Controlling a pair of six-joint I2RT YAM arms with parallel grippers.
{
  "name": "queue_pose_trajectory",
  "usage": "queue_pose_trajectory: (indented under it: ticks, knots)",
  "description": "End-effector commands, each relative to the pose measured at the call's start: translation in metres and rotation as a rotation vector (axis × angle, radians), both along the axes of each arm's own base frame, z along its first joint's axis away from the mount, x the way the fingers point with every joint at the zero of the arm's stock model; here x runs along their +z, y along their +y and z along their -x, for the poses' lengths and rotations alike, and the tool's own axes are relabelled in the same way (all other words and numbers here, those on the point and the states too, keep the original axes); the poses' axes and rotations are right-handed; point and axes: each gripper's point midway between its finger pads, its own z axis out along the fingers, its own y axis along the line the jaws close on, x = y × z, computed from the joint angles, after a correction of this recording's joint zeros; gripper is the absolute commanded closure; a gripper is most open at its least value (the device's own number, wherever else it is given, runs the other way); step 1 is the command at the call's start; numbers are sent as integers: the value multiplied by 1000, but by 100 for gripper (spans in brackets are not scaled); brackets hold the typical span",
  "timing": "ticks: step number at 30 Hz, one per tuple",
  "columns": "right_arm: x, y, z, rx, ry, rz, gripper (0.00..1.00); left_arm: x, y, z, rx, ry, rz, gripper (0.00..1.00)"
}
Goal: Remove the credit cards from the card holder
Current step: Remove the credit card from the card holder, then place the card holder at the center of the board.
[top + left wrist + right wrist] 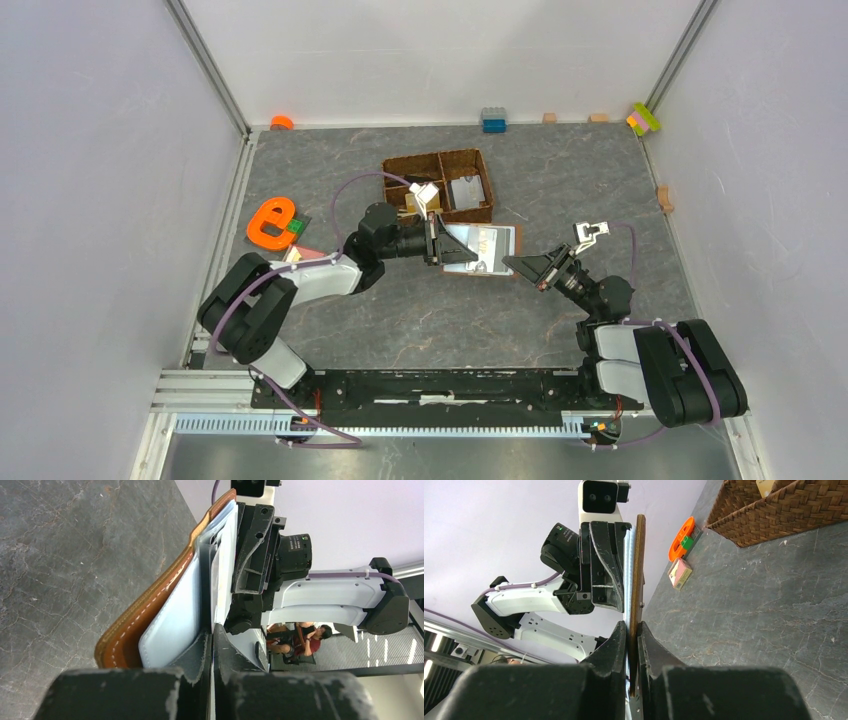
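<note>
From above, the card holder (485, 245) lies open, pale side up, in mid-table just in front of the woven basket (437, 157), strung between the two claws. The left gripper reaches in over its left edge to near the middle of the pale side, and the right gripper is on its right edge. A pale grey credit card (466, 192) lies in the basket's right compartment. An orange letter (268, 222) with a green block (296, 226) against it sits off to the left, near the left arm's elbow. Small toy blocks line the back wall.

In the left wrist view the card holder (172, 615) stands edge-on, brown cover toward the table (75, 555). The left gripper (211, 640) is clenched tight, and a thin pale layer of the holder runs into the seam. The right gripper (235, 560) blocks the far end.

In the right wrist view the right gripper (633, 635) is pinched on the card holder (640, 570), brown edge showing. The left gripper (616, 570) crowds the pale side. The basket (769, 515) stands behind, and the orange letter (681, 537) lies farther off.
</note>
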Motion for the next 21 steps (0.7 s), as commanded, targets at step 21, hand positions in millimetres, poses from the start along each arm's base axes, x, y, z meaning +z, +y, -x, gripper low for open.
queue_pose_trajectory:
  ticks: [21]
  knots:
    - [-67,6,-45,-74,-14,346,100,12,97,-58,542,-122,-110,98]
